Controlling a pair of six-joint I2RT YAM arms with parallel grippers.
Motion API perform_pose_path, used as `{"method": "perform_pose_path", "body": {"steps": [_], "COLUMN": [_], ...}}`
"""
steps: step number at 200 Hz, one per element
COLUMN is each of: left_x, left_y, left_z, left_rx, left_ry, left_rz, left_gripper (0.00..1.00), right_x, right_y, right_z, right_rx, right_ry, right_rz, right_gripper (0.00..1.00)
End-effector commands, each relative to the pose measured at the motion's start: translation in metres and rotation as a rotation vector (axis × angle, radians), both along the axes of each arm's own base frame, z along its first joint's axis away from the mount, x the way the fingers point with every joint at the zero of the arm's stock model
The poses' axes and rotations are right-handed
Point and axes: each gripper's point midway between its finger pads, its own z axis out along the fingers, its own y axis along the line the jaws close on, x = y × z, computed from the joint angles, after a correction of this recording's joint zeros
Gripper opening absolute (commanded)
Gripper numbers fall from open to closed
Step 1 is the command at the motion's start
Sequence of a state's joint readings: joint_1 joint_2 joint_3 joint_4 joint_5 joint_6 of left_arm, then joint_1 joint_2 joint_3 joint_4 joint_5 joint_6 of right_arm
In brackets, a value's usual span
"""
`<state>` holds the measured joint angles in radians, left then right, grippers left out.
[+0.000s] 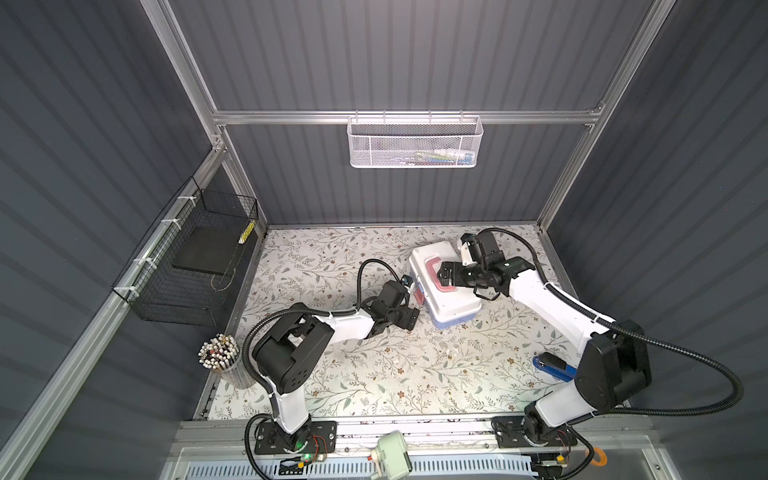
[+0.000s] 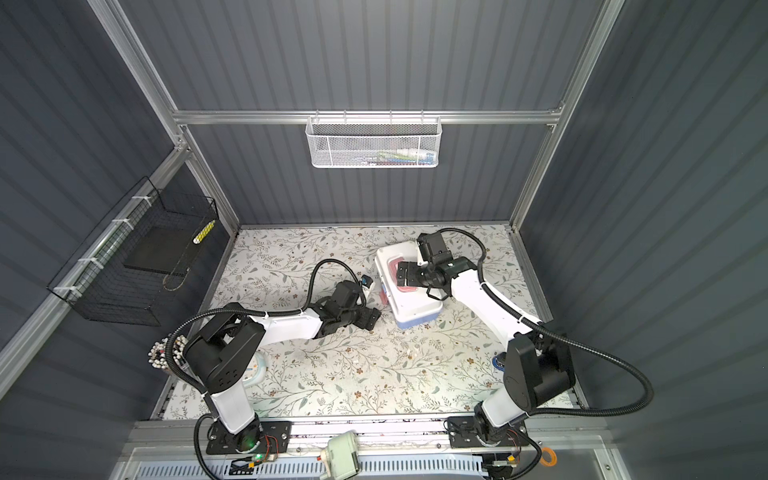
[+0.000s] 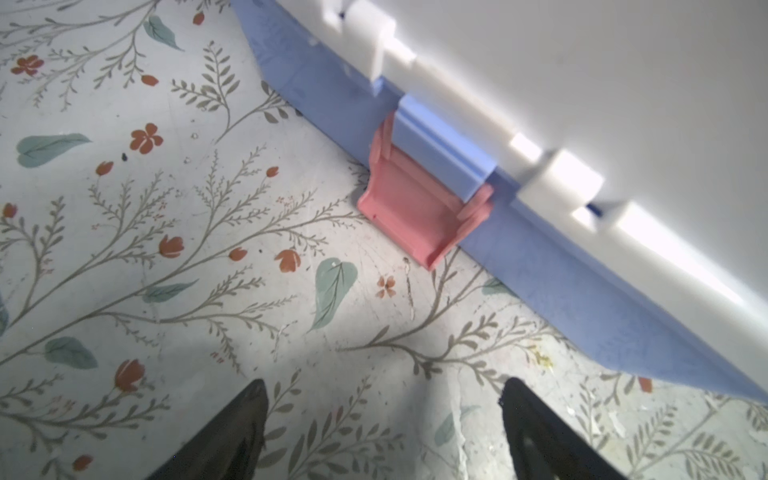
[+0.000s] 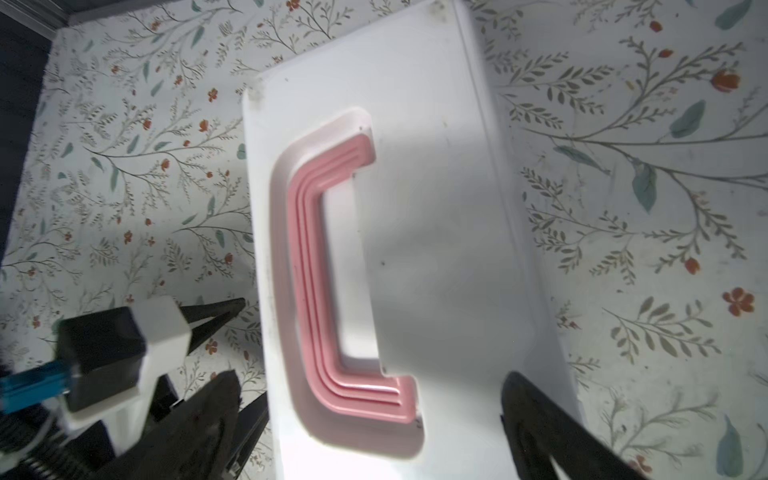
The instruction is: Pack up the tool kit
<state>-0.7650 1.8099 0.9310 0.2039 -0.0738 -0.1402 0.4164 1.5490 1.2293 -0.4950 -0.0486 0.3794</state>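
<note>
The lid of the tool kit (image 4: 436, 249) is smooth white plastic, its pink handle (image 4: 305, 257) is ribbed; the tabletop (image 3: 166, 316) looks matt and scratched.

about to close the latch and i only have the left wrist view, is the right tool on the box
Observer: The right tool is over the white lid at the pink handle, jaws open, holding nothing.
Operator: is the handle up
Observer: No, it lies flat in its recess.
Operator: any loose hand tools on the table
Observer: None that I can see; a blue stapler sits beside the right arm.
</note>
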Motion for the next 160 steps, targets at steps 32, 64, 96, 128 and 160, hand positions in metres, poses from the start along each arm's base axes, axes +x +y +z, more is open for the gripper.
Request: {"method": "perform_pose_path", "body": {"steps": [32,64,96,128,160], "left_x": [0.007,0.019,0.029,0.035,0.045], "left_y": [-0.024,-0.026,-0.022,-0.025,-0.017], "left_z": [-0.009,-0.018,-0.021,-0.024,-0.019], "left_rx": [-0.054,-0.051,-0.045,-0.034,-0.043], "left_ry": [-0.079,-0.119,-0.176,-0.225,-0.284], "left_rz": [-0.093,-0.052,0.013,0.045,0.122], "left_gripper": [0.91,0.91,0.91,0.91,0.9], "right_x": [-0.002,0.0,0.002,0.002,-0.001], "right_y": [-0.029,-0.031,-0.026,-0.026,-0.028], "right_z": [-0.007,-0.008,-0.012,-0.02,-0.024], "right_rx": [-0.058,-0.063,-0.05,-0.056,-0.06], "right_ry": [-0.027,-0.039,-0.036,-0.026,-0.019], "right_rz": [-0.054,-0.048,-0.033,-0.031,-0.034], "right_gripper": [0.99,0.99,0.99,0.99,0.99]}}
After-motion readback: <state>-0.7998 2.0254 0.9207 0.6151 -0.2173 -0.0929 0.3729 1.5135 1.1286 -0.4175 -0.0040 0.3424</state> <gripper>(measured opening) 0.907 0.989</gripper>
